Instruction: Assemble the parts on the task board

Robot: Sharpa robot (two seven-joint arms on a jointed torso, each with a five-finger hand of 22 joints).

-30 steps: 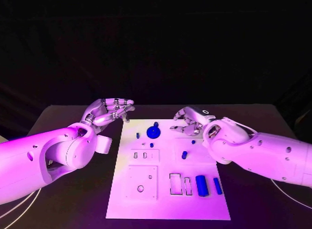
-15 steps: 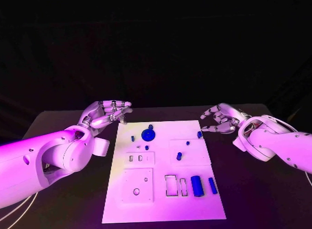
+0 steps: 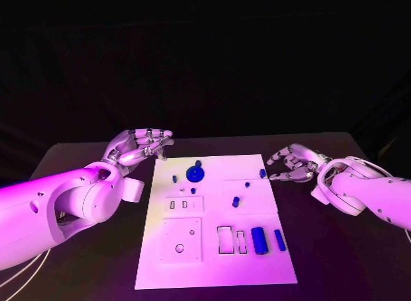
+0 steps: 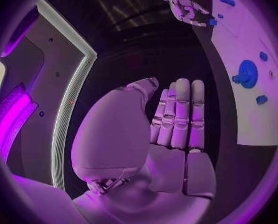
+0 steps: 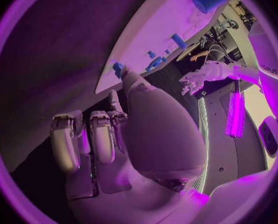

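Both hands parked off the board's far corners

Right hand (image 3: 291,164) empty near a small blue part (image 3: 262,174) at the task board (image 3: 214,263) edge; left hand (image 3: 140,147) curled in, holding nothing, over bare black table (image 3: 341,251).

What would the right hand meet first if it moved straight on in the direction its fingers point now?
Probably the small blue part at the right edge of the task board. The right hand points toward that edge, its fingers very near the part. Whether they already touch it cannot be told.

Strong magenta light washes the flat white rectangular task board (image 3: 214,251) — the backdrop beyond the table's far edge stays black; wrist views bulge at their rims.
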